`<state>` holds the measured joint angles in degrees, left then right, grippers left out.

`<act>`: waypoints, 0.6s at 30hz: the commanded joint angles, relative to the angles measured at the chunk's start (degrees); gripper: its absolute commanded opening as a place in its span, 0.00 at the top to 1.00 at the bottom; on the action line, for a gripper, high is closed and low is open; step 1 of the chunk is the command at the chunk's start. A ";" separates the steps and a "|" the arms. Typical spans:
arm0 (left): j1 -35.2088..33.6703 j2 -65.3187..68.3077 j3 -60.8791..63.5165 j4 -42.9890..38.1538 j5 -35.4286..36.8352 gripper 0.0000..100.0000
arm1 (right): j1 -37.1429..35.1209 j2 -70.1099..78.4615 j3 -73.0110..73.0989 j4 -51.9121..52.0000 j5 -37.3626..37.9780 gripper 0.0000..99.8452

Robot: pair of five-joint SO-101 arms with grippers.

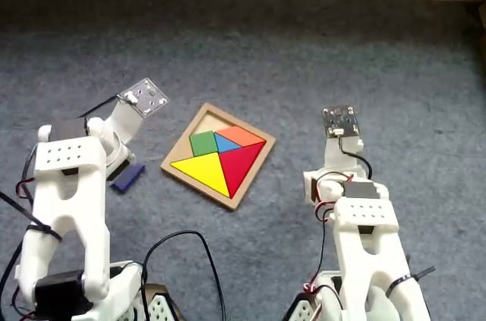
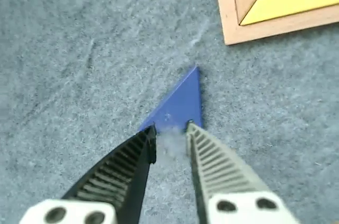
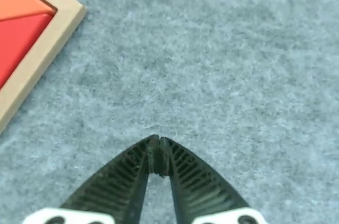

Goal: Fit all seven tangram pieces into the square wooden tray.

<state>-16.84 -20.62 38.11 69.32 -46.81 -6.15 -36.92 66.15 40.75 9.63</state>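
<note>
The square wooden tray [image 1: 251,177] lies on the carpet between the arms. In it sit a yellow [image 1: 203,168], a red [image 1: 240,163], an orange [image 1: 239,136], a green [image 1: 203,143] and a small light blue piece [image 1: 225,143]; bare wood shows at its far corner. A dark blue triangle [image 2: 180,103] lies flat on the carpet left of the tray. My left gripper [image 2: 170,127] is open a little, its tips at the triangle's near edge. My right gripper [image 3: 159,147] is shut on nothing, over carpet right of the tray [image 3: 47,60].
Grey carpet covers the whole floor. Black cables [image 1: 186,249] loop near the arms' bases at the front. The left arm [image 1: 68,165] stands beside the dark blue triangle [image 1: 127,177]; the right arm [image 1: 357,215] stands apart from the tray.
</note>
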 commanded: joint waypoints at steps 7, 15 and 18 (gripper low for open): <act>-5.41 -0.22 -2.77 0.35 -18.37 0.72 | 0.48 -1.63 0.66 -1.19 0.88 0.99; -5.23 2.77 -2.86 0.09 -25.58 0.72 | 0.48 -1.63 0.75 -1.19 0.88 0.99; -5.23 8.48 -3.74 -0.18 -28.22 0.72 | 0.40 -1.63 0.66 -1.19 0.88 0.99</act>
<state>-21.49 -15.43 37.85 69.93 -72.40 -6.24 -36.92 67.30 40.75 9.63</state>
